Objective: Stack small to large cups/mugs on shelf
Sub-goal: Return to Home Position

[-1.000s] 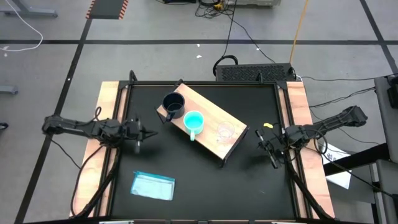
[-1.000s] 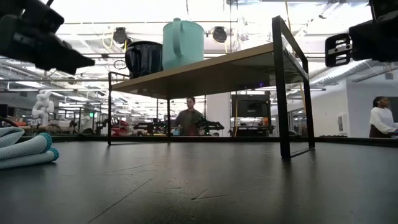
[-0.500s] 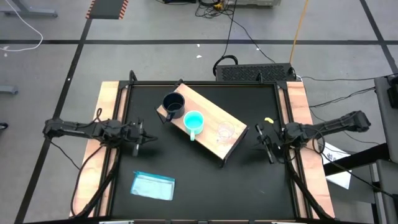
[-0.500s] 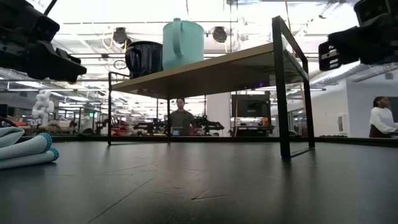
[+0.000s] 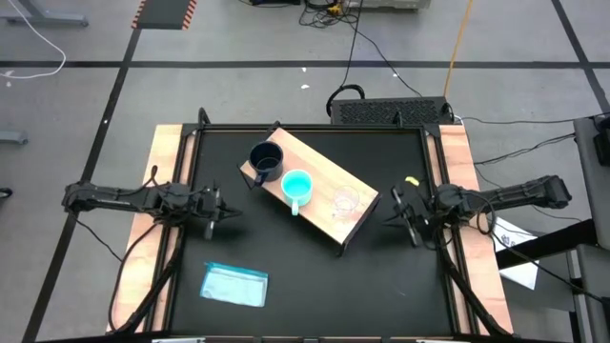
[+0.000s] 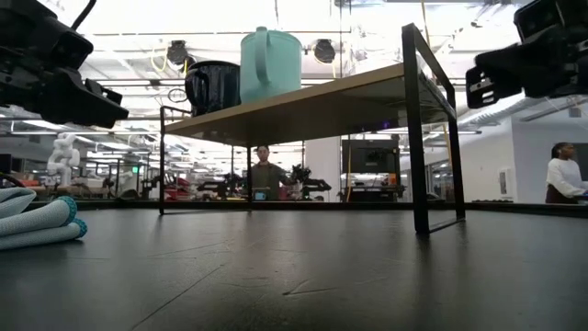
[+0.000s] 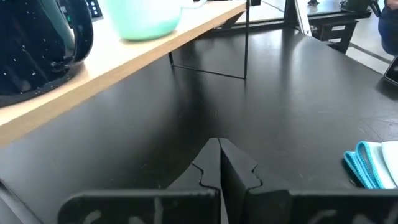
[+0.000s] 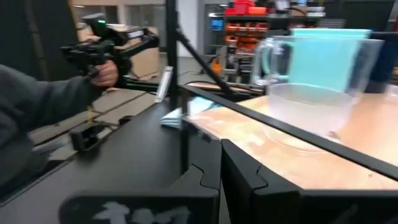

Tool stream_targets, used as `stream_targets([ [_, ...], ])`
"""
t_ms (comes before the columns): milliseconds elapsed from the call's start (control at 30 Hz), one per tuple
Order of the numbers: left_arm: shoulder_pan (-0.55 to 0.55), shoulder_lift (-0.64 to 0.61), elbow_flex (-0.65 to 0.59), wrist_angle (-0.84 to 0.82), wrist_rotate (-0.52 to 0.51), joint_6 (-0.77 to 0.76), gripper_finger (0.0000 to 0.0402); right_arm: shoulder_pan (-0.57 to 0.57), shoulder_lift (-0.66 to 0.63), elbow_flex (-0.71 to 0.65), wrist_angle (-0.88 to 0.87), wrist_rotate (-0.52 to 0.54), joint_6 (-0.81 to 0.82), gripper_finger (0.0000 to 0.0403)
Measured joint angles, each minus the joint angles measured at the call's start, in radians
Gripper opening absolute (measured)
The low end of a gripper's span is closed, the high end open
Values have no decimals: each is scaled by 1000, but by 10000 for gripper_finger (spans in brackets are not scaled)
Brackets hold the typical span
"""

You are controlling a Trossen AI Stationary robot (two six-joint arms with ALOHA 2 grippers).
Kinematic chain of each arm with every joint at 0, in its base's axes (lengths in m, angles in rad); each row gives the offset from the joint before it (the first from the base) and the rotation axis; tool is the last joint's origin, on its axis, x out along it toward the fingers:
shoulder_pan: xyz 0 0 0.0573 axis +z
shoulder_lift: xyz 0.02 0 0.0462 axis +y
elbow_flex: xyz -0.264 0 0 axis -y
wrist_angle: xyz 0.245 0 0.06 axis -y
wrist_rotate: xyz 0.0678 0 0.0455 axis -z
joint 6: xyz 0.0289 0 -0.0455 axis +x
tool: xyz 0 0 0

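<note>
Fingers pressed together and empty on the left gripper (image 7: pixel 219 146) and right gripper (image 8: pixel 219 149). In the last second both arms only settled slightly at 9 and 3 o'clock. All 3 vessels, the dark mug (image 5: pixel 265 160), turquoise mug (image 5: pixel 296 185) and clear cup (image 5: pixel 344 201), stand on the shelf (image 5: pixel 307 152) at centre, but the stacking isn't done yet.

Three mugs (image 5: pixel 266 160) (image 5: pixel 296 184) (image 5: pixel 344 201), one shelf (image 5: pixel 319 162), one cloth (image 5: pixel 234 284)
</note>
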Motion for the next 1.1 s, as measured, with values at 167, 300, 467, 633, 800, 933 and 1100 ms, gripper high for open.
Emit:
stream_targets([
  [167,0,0,0,0,0,-9,0,0,-1,0,0,-40,2,0],
  [300,0,0,0,1,0,-29,3,0,-1,0,0,-41,-2,0],
  [467,0,0,0,1,-12,-58,4,0,-1,0,-1,-40,-5,0],
  [633,0,0,0,3,-24,-58,5,0,0,0,-1,-40,-19,0],
  [800,0,0,0,4,-26,-51,5,1,0,0,-30,-41,32,0],
  [933,0,0,-1,8,-27,-51,5,1,-1,0,-27,-42,58,0],
  [1100,0,0,-2,12,-27,-52,5,1,-1,0,-23,-42,48,0],
])
